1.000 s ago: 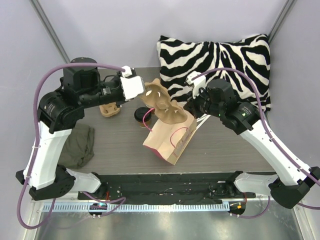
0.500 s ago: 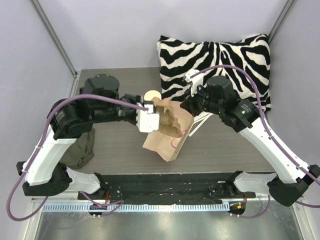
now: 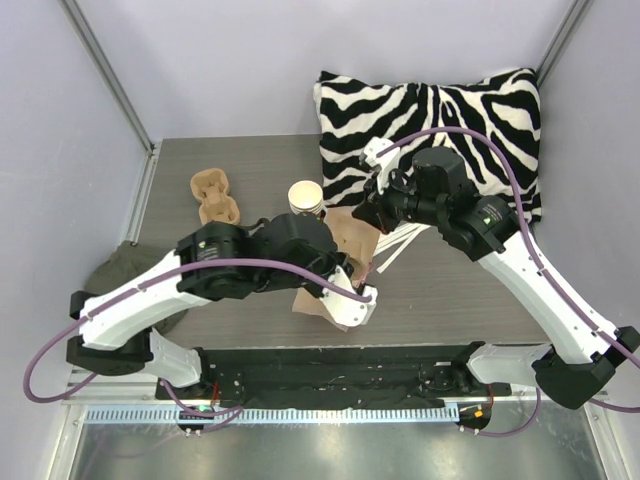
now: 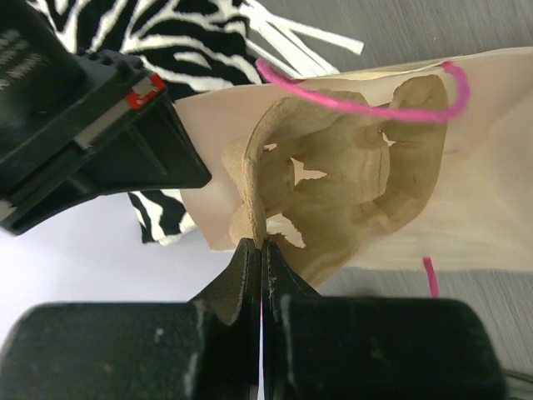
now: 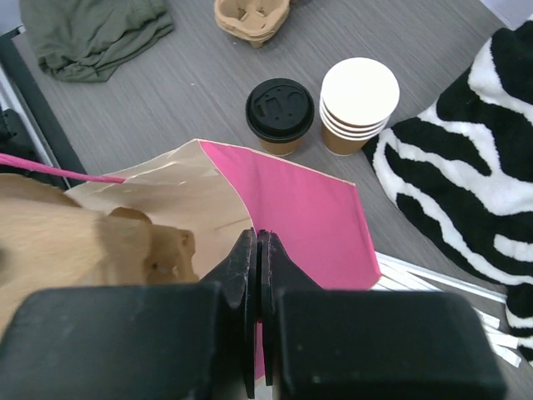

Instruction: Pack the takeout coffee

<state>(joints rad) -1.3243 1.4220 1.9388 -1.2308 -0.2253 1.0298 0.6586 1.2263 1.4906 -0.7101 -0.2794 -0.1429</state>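
Cups (image 5: 359, 104) stand stacked near the tabletop's far edge, beside a black-lidded cup (image 5: 280, 112). The left end effector (image 4: 261, 250) is clenched on the pulp carrier (image 4: 333, 192) at the paper bag (image 5: 291, 208) mouth; the right end effector (image 5: 256, 242) pinches the bag's rim.

The left end effector (image 4: 261, 244) pinches the pulp carrier (image 4: 333, 192) at the mouth of the pink-handled paper bag (image 4: 487, 208).
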